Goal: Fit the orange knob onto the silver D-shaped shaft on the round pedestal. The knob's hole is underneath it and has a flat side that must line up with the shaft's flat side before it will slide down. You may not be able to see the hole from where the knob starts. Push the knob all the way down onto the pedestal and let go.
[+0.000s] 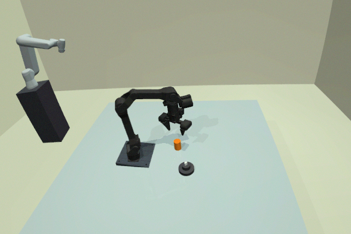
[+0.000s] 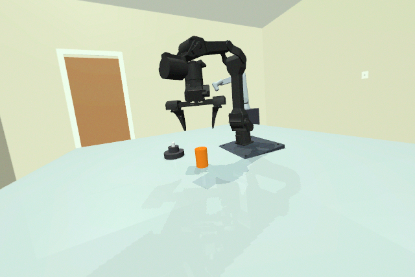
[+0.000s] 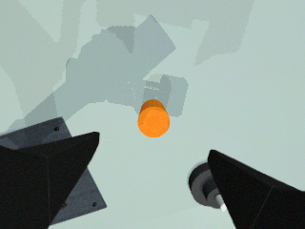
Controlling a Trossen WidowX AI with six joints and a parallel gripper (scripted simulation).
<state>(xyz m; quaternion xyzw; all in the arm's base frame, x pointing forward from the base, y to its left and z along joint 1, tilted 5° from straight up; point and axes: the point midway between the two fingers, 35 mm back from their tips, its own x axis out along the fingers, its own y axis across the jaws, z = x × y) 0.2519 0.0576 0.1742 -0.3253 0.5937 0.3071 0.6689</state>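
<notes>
The orange knob (image 1: 177, 144) (image 2: 201, 157) (image 3: 153, 122) is a plain cylinder standing upright on the table; its underside with the hole is hidden. The dark round pedestal (image 1: 182, 170) (image 2: 174, 155) (image 3: 195, 184) stands a short way from it, with the silver shaft (image 1: 186, 163) (image 2: 173, 144) (image 3: 221, 202) bare on top; the shaft's flat side cannot be made out. My gripper (image 1: 176, 131) (image 2: 198, 129) (image 3: 155, 146) is wide open and empty, pointing down, well above the knob. In the wrist view the knob shows between and beyond the fingertips, and the right finger partly covers the pedestal.
My arm's base plate (image 1: 147, 156) (image 2: 268, 146) (image 3: 88, 196) lies on the table beside the knob, on the side away from the pedestal in the exterior view. A grey arm (image 1: 37, 42) on a dark block (image 1: 42, 115) stands beyond the table.
</notes>
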